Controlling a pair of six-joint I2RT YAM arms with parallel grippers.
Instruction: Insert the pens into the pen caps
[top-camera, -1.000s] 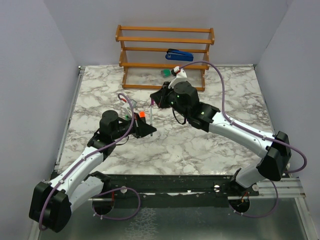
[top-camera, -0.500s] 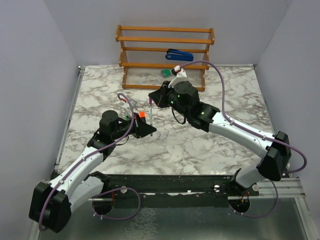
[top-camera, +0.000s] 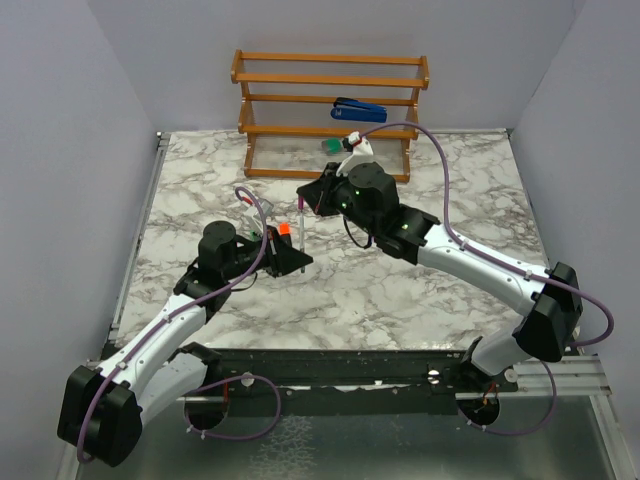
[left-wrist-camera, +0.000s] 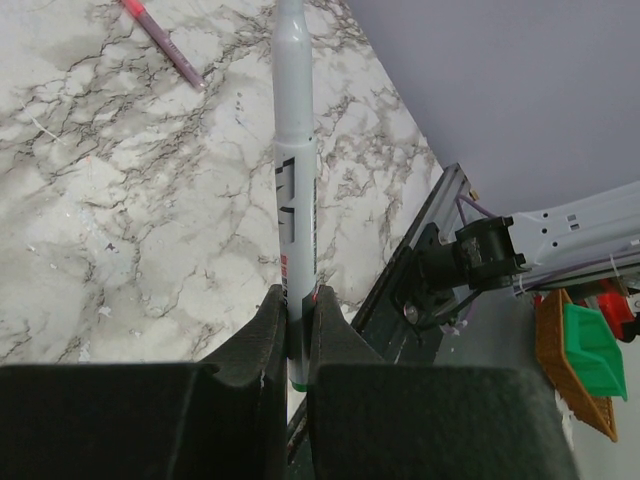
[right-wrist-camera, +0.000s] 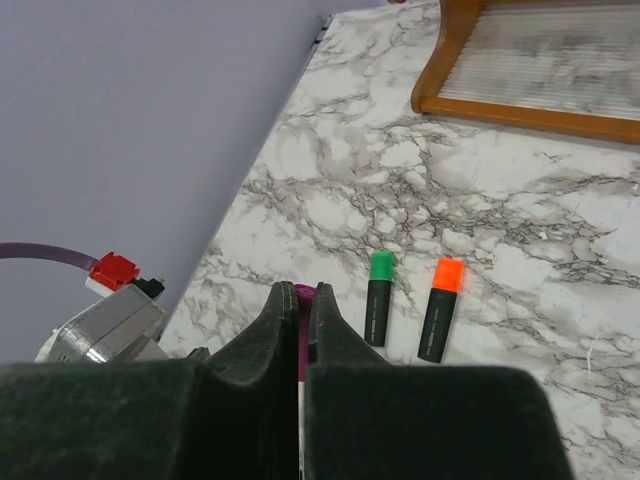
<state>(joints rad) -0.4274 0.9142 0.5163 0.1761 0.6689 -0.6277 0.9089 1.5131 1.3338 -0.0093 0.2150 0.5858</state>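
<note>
Nearest the bases: left gripper (left-wrist-camera: 293, 300) clamped narrow on the lower end of the grey pen (left-wrist-camera: 295, 180), held upright above the marble table (top-camera: 400, 290). Just beyond, right gripper (right-wrist-camera: 298, 300) pinched on the magenta-purple cap (right-wrist-camera: 304, 292), right at the pen's top end; seated or apart, impossible to tell. Lying flat nearby: green-tipped marker (right-wrist-camera: 379, 298) beside orange-tipped marker (right-wrist-camera: 441, 310), and the pink pen (left-wrist-camera: 160, 40). Farthest back, wooden rack (top-camera: 330, 78) with blue stapler (top-camera: 358, 110).
</note>
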